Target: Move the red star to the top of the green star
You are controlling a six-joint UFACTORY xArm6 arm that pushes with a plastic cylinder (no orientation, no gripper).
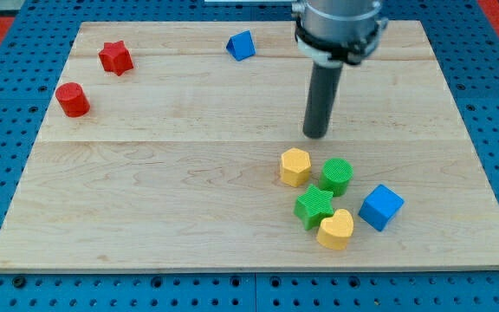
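Observation:
The red star [115, 57] lies near the view's top left of the wooden board [163, 182]. The green star [314, 206] sits low on the view's right, in a cluster with other blocks. My tip [316, 135] rests on the board just above that cluster, a short way up from the yellow hexagon [294, 166] and far to the right of the red star. It touches no block.
A red cylinder [73, 100] lies below-left of the red star. A blue triangular block [242, 45] sits at the top centre. Around the green star are a green cylinder [337, 175], a yellow heart [335, 230] and a blue cube [380, 207].

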